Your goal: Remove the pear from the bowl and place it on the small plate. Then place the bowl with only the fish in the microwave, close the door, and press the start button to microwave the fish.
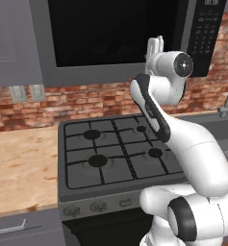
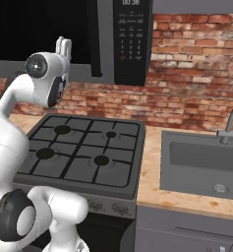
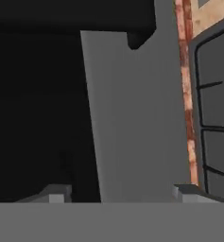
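- Microwave (image 1: 120, 38): above the stove (image 1: 115, 153); door (image 1: 110, 33) looks shut, its window dark, so the bowl and fish cannot be made out.
- Gripper (image 1: 156, 45): raised by the door's lower right edge, just left of the control panel (image 2: 131, 42); jaws apart, holding nothing.
- Judged progress: late; start button likely not yet pressed.
- Worktop (image 1: 19, 163): bare wood left of stove.

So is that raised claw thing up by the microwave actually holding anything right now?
No, nothing is held. The gripper is raised in front of the microwave door's lower frame, and its jaws stand apart with only the door showing between them.
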